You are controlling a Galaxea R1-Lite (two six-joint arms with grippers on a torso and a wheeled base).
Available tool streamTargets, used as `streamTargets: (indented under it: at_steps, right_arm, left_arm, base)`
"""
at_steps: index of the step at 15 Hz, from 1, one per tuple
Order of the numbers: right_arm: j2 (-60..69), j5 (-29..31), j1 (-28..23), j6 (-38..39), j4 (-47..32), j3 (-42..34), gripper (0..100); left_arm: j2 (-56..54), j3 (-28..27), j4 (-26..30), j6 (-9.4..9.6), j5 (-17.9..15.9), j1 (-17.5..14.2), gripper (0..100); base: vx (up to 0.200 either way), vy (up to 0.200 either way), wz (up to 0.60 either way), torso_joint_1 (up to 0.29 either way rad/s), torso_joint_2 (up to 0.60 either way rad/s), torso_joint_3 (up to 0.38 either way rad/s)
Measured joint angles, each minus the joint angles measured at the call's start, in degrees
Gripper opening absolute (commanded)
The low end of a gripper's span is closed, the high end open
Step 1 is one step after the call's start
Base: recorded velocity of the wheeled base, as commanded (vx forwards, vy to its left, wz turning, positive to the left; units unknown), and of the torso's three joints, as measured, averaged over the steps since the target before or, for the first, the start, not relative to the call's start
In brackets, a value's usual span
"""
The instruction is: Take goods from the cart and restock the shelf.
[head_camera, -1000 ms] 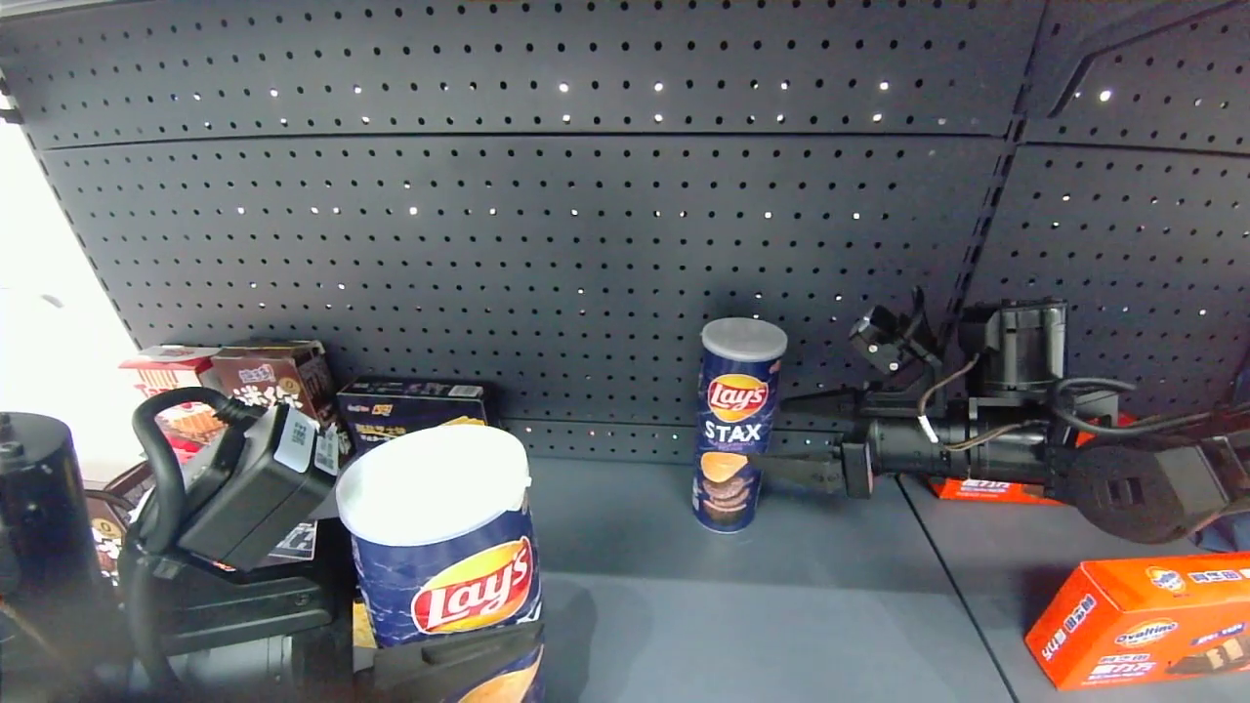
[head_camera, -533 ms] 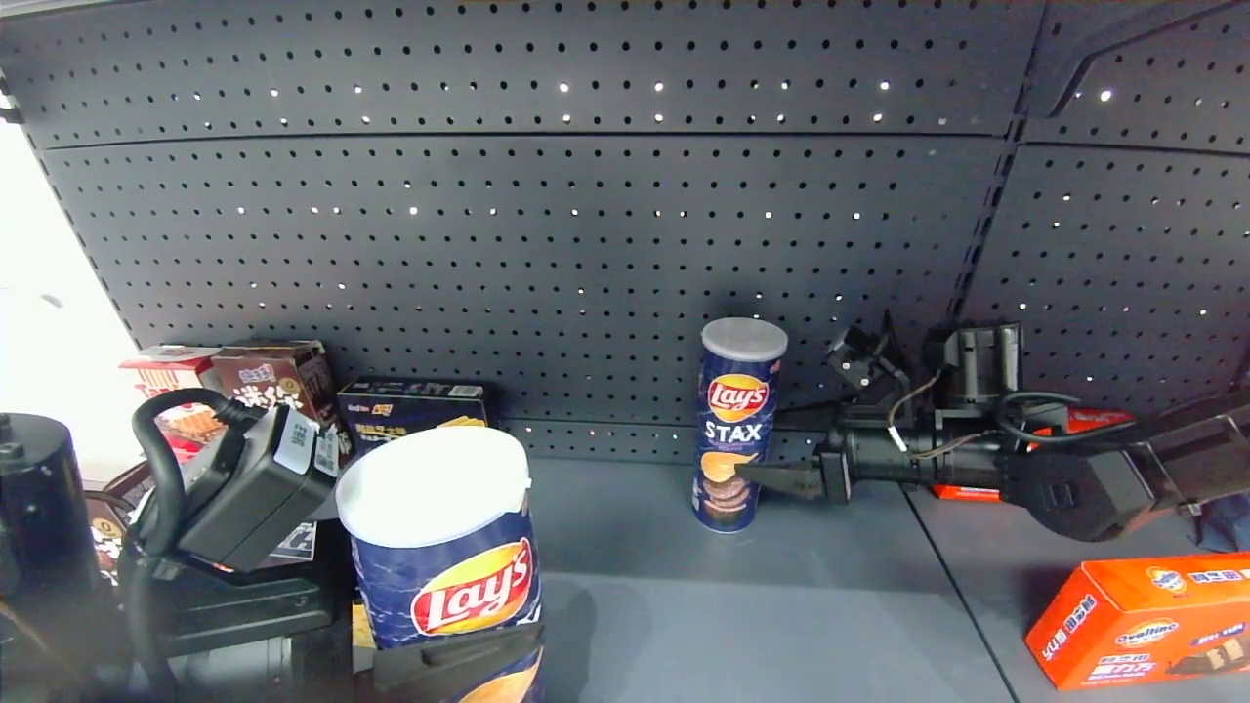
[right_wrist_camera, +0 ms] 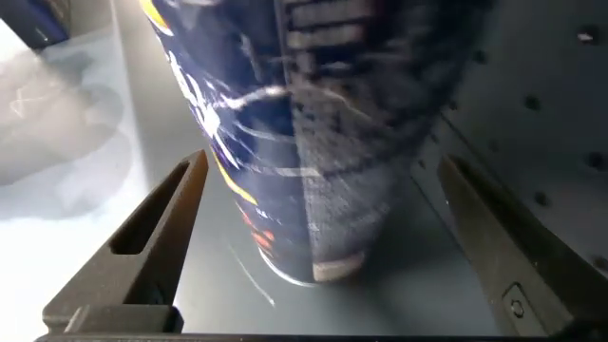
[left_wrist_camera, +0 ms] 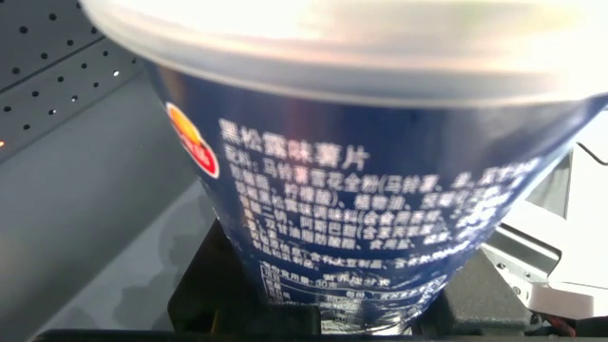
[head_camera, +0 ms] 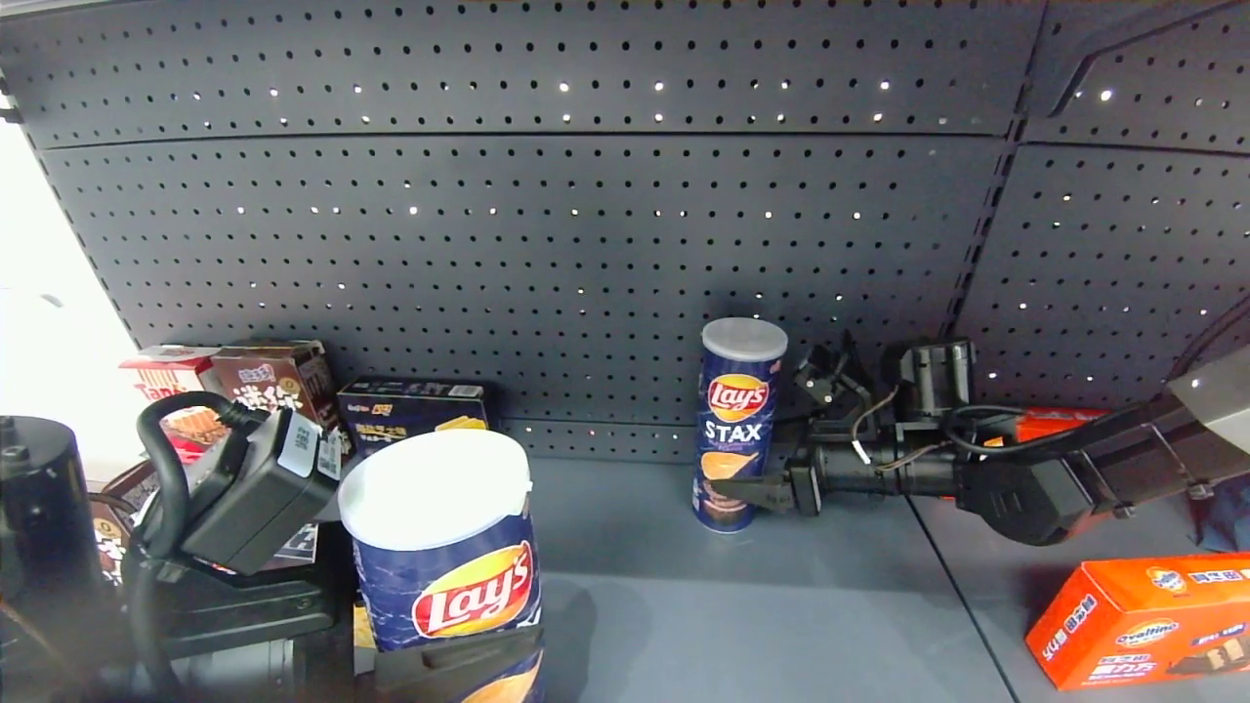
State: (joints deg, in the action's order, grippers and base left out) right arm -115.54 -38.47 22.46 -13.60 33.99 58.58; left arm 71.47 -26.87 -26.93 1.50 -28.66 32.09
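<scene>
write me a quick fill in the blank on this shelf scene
The left gripper is shut on the near chip can, whose lid is ___.
The right gripper has its jaws ___ around the standing chip can.
The box on the shelf, front right, is ___.
Missing: white; open; orange.

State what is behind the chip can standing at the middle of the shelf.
The dark pegboard rises behind the can. The patch directly behind it is covered by the can itself, so nothing there can be checked.
</scene>
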Motion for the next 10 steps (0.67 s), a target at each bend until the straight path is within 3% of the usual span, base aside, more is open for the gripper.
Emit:
streamTargets:
  at_steps: [4,5,10]
  right_arm:
    - [-1.6,-0.5,0.6,0.0,0.1,0.7,100]
    - [-1.8,-1.1,0.6,0.0,0.1,0.9,0]
    - [-1.7,-1.1,0.9,0.0,0.2,0.6,0]
  left_arm:
    - [0.0,0.1,0.0,-0.02,0.0,0.0,0]
    - [0.0,0.1,0.0,0.00,0.1,0.0,0]
    - [0.0,0.3,0.0,0.00,0.1,0.0,0]
  base:
    - [0.000,0.000,0.00,0.000,0.00,0.000]
    - [0.000,0.000,0.00,0.000,0.00,0.000]
    - [0.000,0.000,0.00,0.000,0.00,0.000]
